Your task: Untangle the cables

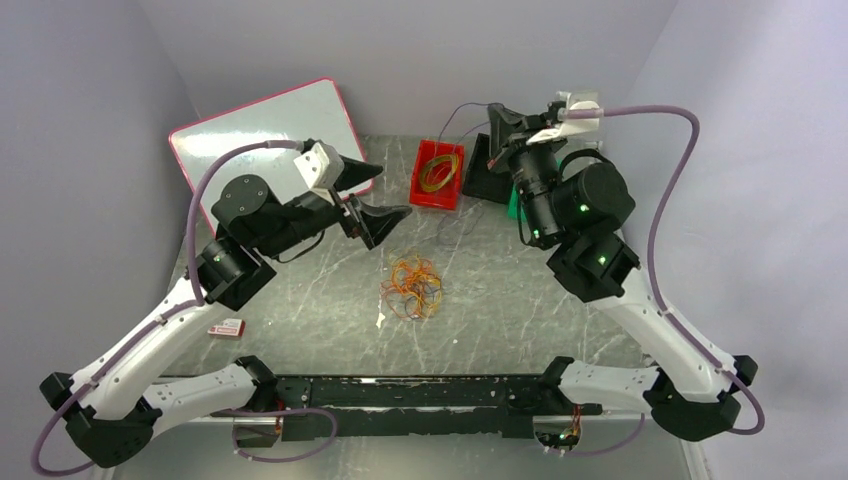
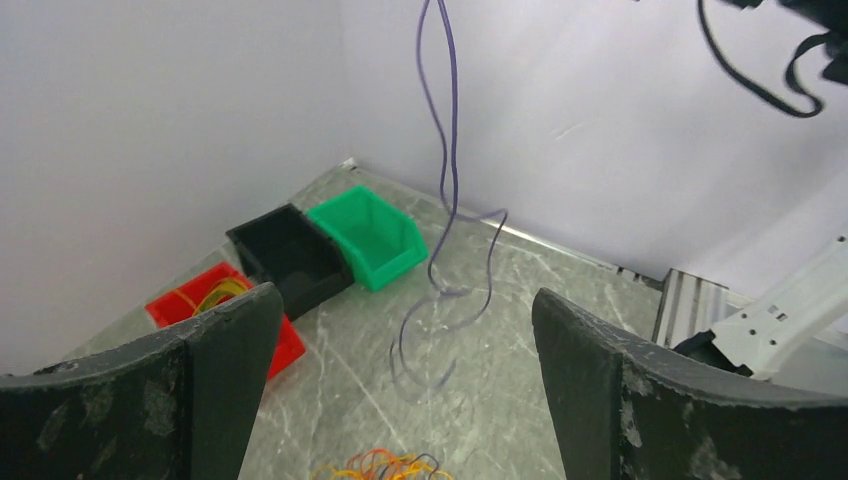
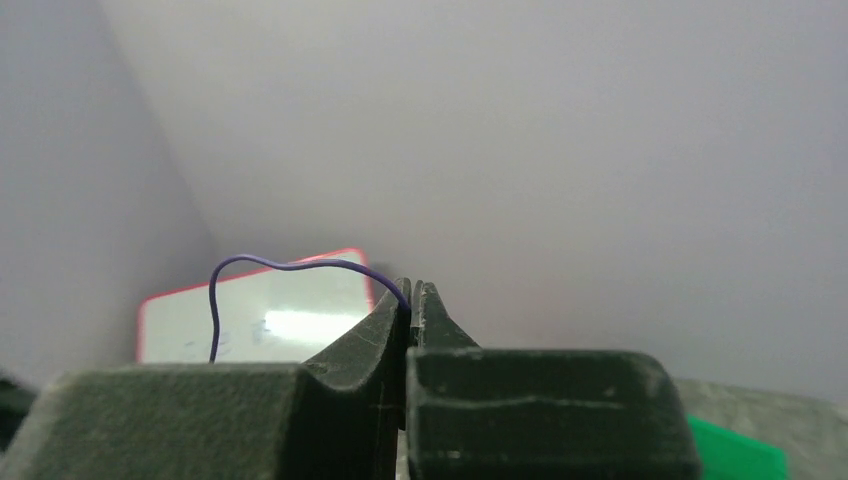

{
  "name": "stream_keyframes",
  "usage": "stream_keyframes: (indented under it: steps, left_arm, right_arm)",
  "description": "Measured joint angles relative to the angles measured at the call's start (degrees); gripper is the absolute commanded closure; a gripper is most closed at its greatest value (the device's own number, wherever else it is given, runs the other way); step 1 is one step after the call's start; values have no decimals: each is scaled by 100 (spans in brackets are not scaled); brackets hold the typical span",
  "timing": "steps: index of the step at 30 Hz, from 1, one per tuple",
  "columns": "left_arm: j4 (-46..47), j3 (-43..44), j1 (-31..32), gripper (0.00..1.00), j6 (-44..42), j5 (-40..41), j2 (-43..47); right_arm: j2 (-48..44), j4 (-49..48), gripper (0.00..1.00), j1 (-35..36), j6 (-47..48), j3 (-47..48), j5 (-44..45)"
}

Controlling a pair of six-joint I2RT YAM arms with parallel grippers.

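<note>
Right claw (image 3: 411, 290) clamped on purple cable (image 2: 447, 150), held high, tail trailing onto worktop (image 1: 520, 300); left claw (image 1: 384, 192) agape near tangle (image 1: 412, 288) mid-worktop. Lift slowly, straight up, pinning tangle on any snag.

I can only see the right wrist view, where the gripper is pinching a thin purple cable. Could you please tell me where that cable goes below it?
Observer: From the right gripper the purple cable hangs down, and its lower loops reach about the level of the table, in front of the red and black bins.
Operator: Thank you. Is it clear of the other cables?
Observer: In the top view it looks apart from the orange and yellow tangle, which lies on the table nearer the arm bases.
Operator: And where is the other arm?
Observer: The left gripper is open, raised over the table to the left of the hanging cable in the top view.
</note>
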State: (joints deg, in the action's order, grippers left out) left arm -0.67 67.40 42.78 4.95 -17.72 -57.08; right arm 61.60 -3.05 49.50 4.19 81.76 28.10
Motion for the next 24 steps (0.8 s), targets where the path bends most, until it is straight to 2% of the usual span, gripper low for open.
stream_keyframes:
  steps: [3,6,13,24]
  left_arm:
    - [-92,-140,0,0,4,284,81]
    - [-216,-282,0,0,15,479,140]
    - [-509,-529,0,3,39,785,190]
    - [-756,-625,0,2,-188,1150,168]
  right_arm:
    - [175,96,100,-103,149,144,605]
    - [426,304,100,-586,151,321,809]
    - [951,730,100,-2793,-474,444,175]
    - [1469,715,100,-4124,-1108,437,-640]
